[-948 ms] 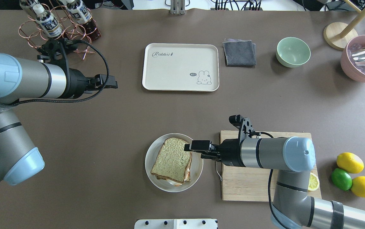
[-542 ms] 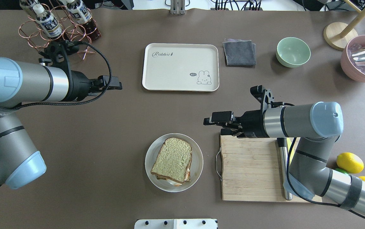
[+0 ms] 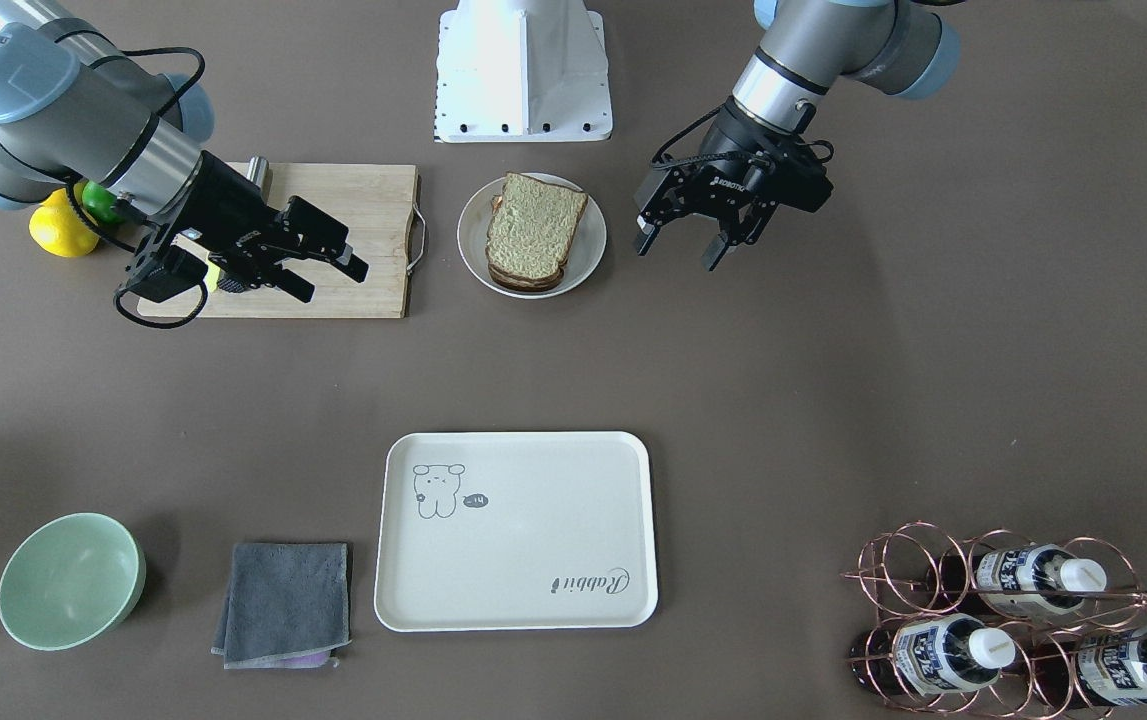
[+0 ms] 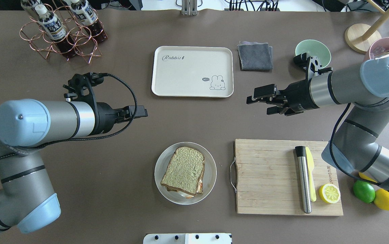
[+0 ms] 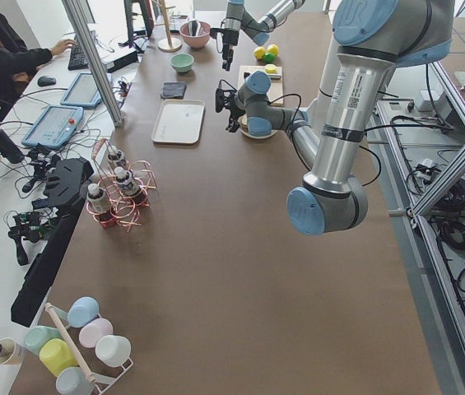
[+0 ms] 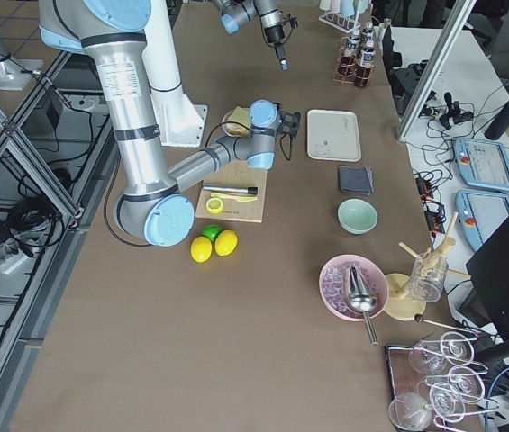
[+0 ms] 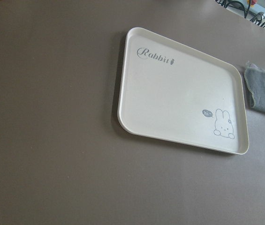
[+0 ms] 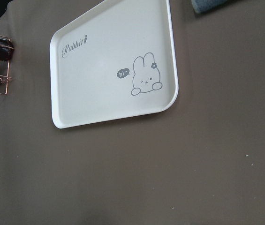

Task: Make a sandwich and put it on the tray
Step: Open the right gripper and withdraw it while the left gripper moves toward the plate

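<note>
- Left gripper (image 3: 676, 253): black fingers (image 3: 718, 250) spread apart and pointing down, nothing between them. It hangs over bare tabletop on the robot's left of the plate, close to it but not touching.
- Right gripper (image 3: 333, 282): black fingers (image 3: 338, 250) also spread, holding nothing. It is raised above the table near the handle end of the cutting board.
- Sandwich of tan bread slices with dark brown crust (image 4: 183, 171): assembled, with the top slice uppermost and a sliver of white and orange filling showing at its lower edge. It lies on the plate, untouched by either gripper.
- Round white plate (image 4: 210, 176): near the middle of the robot-side edge of the table.
- Cream rectangular tray with rounded corners, "Rabbit" script and a small animal drawing (image 4: 180, 78): toward the middle of the far edge, well apart from the plate, nothing on it.
- Wooden cutting board with wire handle (image 4: 265, 176): robot-side edge, just to the right of the plate. It carries a steel-handled tool (image 4: 303, 183) and a lemon half (image 4: 329, 193).
- Folded grey cloth (image 4: 255, 56): just beside the tray's right end.
- Pale green bowl (image 4: 316, 51): far edge, right of the cloth.
- Copper wire rack with bottles (image 4: 62, 30): far left corner.
</note>
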